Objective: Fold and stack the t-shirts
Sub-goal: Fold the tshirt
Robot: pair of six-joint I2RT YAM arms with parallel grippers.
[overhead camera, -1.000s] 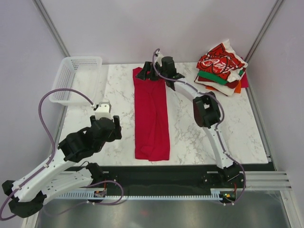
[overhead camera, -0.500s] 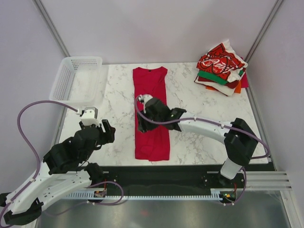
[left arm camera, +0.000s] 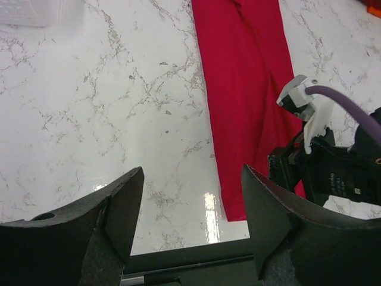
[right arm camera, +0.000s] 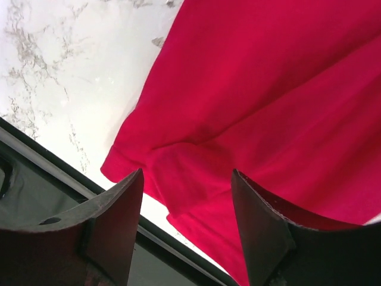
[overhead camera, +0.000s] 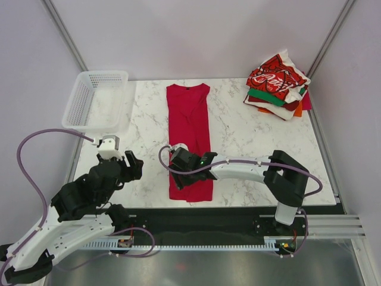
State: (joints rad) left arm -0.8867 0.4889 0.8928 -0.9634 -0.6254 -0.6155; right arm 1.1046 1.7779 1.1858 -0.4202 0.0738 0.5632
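A plain crimson-red t-shirt [overhead camera: 190, 128] lies folded into a long narrow strip down the middle of the marble table, collar at the far end. It also shows in the left wrist view [left arm camera: 244, 89] and fills the right wrist view [right arm camera: 268, 101]. My right gripper [overhead camera: 178, 171] is open and hovers just above the shirt's near hem, left corner [right arm camera: 128, 158]. My left gripper [overhead camera: 122, 159] is open and empty over bare table left of the shirt. A stack of folded t-shirts [overhead camera: 278, 84], top one red with white script, sits at the far right corner.
A white mesh basket [overhead camera: 98, 98] stands at the far left corner. The table's near edge and a black rail [overhead camera: 196, 214] run just below the shirt's hem. The right arm [overhead camera: 250, 168] stretches low across the table's near right part.
My right gripper has swept from the shirt's collar at the far end down along it to the near hem. My left arm stayed almost in place at the near left.
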